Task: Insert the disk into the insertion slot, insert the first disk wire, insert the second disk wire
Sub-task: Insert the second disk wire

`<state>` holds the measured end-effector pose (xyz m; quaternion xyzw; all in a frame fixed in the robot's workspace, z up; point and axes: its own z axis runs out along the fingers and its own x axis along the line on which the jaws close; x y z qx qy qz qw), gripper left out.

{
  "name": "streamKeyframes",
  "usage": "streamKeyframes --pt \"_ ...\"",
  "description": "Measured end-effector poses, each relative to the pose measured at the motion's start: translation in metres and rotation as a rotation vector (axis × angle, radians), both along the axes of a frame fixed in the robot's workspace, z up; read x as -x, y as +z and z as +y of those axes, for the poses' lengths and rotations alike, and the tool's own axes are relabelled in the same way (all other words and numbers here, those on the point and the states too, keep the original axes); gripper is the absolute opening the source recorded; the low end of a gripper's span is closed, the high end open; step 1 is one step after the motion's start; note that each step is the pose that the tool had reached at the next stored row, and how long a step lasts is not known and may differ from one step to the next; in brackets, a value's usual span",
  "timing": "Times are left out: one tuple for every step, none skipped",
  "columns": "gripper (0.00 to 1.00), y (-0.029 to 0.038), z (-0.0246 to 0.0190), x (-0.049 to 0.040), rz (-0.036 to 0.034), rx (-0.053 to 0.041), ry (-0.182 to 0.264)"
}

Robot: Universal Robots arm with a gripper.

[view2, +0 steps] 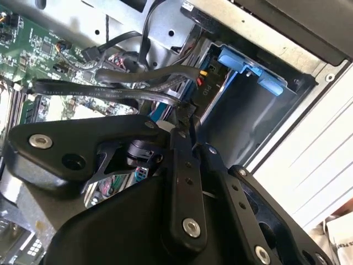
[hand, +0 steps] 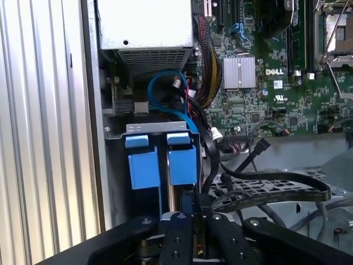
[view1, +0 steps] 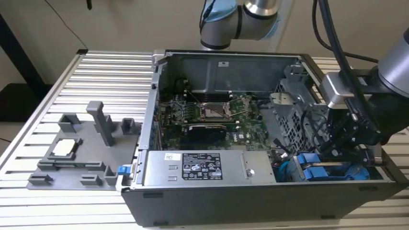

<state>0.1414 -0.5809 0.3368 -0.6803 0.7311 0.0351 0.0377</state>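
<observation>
Exterior view: gripper (view1: 357, 143) lowered into the case beside the disk (view1: 323, 168), seated in the insertion slot (view1: 289, 170); first wrist view: jaws nearly closed, apparently pinching a black wire (hand: 270, 190), a judgement only; second wrist view: wire (view2: 127, 94) limp, best gripped at its connector.

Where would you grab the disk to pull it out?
By its two blue tabs, pinched across, coming in through the case's open side. The disk sits deep in the slot, so the tabs look like the sole exposed part; mind the black cables beside them.
</observation>
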Motion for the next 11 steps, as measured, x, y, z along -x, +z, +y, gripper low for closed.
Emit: streamKeyframes --pt "0.16 -0.0008 0.0000 0.0000 0.0000 0.0006 -0.005" --pt "0.16 -0.0014 0.0000 0.0001 0.0001 0.0012 -0.009" --pt "0.16 -0.0018 0.0000 0.0001 0.0001 0.0011 -0.012" --pt "0.16 -0.0019 0.0000 0.0000 0.0000 0.0008 -0.012" --pt "0.16 -0.0025 0.0001 0.0000 -0.0001 -0.0004 -0.012" --pt "0.17 -0.0026 0.0001 0.0000 -0.0002 -0.0006 -0.012" --pt "0.17 -0.0027 0.0001 0.0000 -0.0001 -0.0010 -0.012" --pt "0.17 -0.0023 0.0000 0.0000 0.0000 -0.0008 -0.012" --pt "0.24 -0.0012 0.0000 0.0000 0.0001 -0.0007 -0.012" --pt "0.24 0.0000 0.0000 0.0000 0.0001 -0.0004 -0.012" --pt "0.24 0.0015 0.0001 0.0000 0.0002 -0.0002 -0.012"
